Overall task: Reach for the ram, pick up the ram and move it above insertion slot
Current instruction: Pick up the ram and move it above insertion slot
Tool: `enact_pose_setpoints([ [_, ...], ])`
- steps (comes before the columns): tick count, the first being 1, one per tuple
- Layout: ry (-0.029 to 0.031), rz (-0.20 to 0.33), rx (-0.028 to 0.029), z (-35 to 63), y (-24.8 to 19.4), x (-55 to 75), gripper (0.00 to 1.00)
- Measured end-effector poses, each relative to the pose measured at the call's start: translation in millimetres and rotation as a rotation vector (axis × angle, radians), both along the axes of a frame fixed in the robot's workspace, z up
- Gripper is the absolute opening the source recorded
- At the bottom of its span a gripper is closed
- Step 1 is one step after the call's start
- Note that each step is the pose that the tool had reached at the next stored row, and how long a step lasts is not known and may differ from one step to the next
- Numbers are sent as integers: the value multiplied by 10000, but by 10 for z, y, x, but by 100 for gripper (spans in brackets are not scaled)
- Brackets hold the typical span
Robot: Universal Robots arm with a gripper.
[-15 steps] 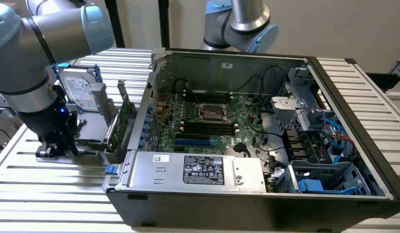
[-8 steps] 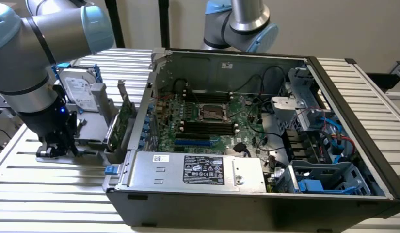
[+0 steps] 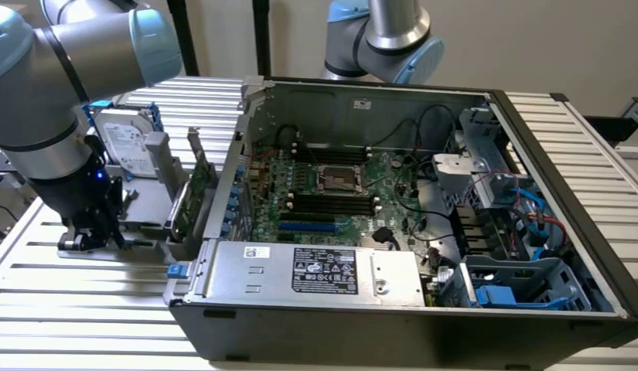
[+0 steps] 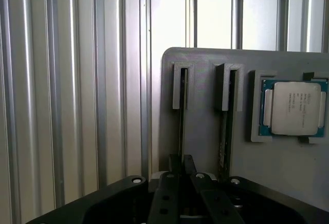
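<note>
Ribbed aluminium table (image 3: 71, 309), boxy black open computer case (image 3: 329, 336) with green motherboard (image 3: 329, 197), at its nine o'clock in the exterior view a flat grey plastic holder (image 4: 205, 131), black gripper (image 4: 181, 159) pinched on the ram (image 4: 181, 121), a thin stick edge-on in a holder slot

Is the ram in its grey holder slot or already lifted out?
In. The ram stands on edge in a slot of the grey holder, and the fingers are closed on its near end.

Arm (image 3: 40, 93) beside the computer case (image 3: 329, 340): silver-grey tubes, pale blue joint caps; black wrist, blue light; black gripper (image 4: 181, 165), round screws.
</note>
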State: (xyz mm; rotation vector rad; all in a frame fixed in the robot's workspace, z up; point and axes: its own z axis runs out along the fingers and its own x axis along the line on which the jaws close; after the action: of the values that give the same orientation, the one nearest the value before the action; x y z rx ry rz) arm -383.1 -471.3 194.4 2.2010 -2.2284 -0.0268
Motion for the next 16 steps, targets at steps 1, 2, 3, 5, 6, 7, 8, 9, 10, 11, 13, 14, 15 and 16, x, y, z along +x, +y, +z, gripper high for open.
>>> enact_pose_setpoints([
  [1, -1, 0, 2, 1, 0, 0, 14],
  [2, 0, 0, 1, 5, 0, 0, 14],
  [3, 1, 0, 0, 10, 0, 0, 14],
  [5, 1, 0, 1, 22, 0, 0, 14],
  [6, 2, 1, 0, 31, 0, 0, 14],
  [7, 2, 1, 0, 39, 0, 0, 14],
  [8, 2, 1, 0, 48, 0, 0, 14],
  [9, 1, 2, 0, 59, 0, 0, 14],
  [10, 2, 2, 0, 72, 0, 0, 14],
  [11, 2, 2, 0, 84, 0, 0, 14],
  [13, 1, 4, 0, 111, 0, 0, 14],
  [14, 2, 5, -1, 125, 0, 0, 14],
  [15, 1, 6, 0, 139, 0, 0, 14],
  [16, 2, 6, 1, 156, 0, 0, 14],
])
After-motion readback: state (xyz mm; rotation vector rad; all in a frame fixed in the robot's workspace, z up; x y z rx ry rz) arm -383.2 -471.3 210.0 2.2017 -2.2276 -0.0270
